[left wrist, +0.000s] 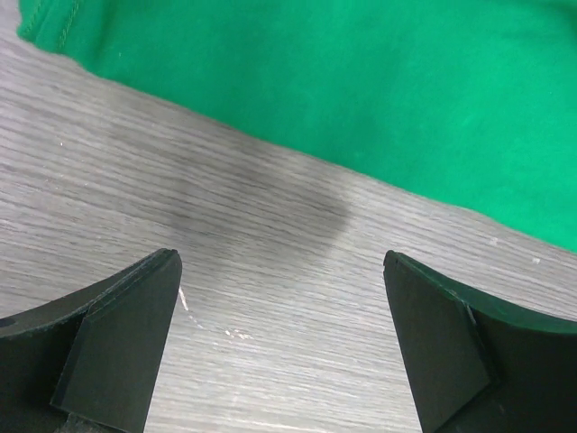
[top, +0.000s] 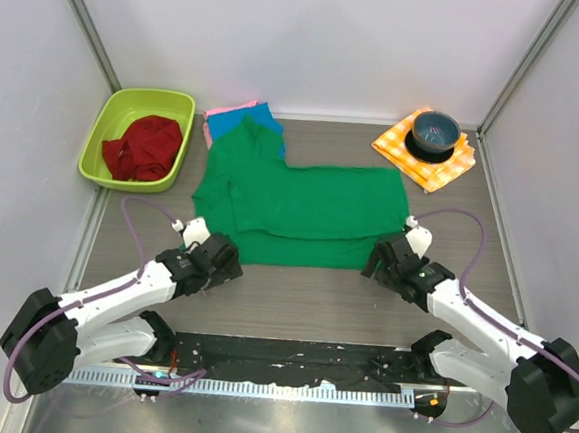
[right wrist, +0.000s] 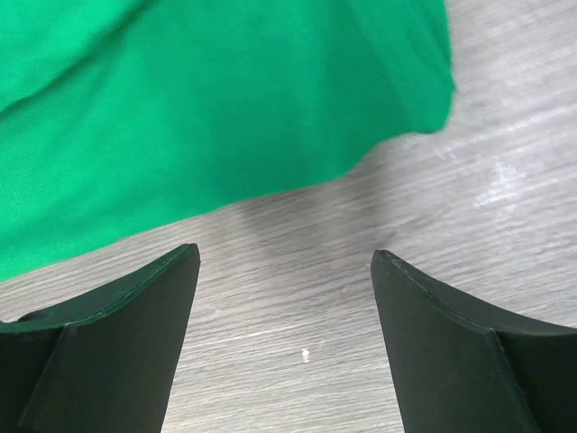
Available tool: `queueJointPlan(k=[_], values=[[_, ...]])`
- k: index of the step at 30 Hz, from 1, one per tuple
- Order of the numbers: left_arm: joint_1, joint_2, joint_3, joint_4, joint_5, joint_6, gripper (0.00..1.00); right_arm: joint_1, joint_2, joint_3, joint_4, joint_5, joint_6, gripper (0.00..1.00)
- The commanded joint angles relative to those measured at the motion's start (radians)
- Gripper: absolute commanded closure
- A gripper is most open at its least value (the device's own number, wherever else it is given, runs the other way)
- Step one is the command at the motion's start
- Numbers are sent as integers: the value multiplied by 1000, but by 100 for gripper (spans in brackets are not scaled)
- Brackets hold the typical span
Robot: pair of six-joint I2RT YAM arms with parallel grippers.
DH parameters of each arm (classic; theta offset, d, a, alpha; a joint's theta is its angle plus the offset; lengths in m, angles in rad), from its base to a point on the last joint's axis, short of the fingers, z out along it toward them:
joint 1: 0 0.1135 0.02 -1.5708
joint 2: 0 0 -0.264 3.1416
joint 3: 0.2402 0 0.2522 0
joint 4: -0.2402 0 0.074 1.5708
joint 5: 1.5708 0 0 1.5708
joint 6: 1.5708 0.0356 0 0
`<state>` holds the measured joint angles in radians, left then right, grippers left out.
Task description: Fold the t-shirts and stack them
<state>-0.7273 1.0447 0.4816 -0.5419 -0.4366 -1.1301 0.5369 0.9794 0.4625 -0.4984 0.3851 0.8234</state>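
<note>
Wood-grain table (top: pixel 312 309), grey walls. Green t-shirt (top: pixel 300 212) lies spread mid-table, looks part-folded; blue t-shirt (top: pixel 269 116) & pink t-shirt (top: pixel 220 114) peek out at its far-left edge. Left gripper (left wrist: pixel 279 262) & right gripper (right wrist: pixel 284 253) both spread wide, holding nothing, just off its near hem, one per corner. Best approach, I'd say: go low, pinch both corners evenly, lift together. Wrist views show bare wood betw. jaws & hem; only top view shows the whole shirt.
</note>
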Motion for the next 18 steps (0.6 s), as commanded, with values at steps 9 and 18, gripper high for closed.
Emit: queueJointPlan(k=[9, 18], values=[[26, 63, 443, -200, -174, 115, 0, 201, 569, 671, 17, -38, -426, 18], [386, 61, 489, -256, 15, 167, 0, 288, 930, 1044, 34, -218, -677, 22]])
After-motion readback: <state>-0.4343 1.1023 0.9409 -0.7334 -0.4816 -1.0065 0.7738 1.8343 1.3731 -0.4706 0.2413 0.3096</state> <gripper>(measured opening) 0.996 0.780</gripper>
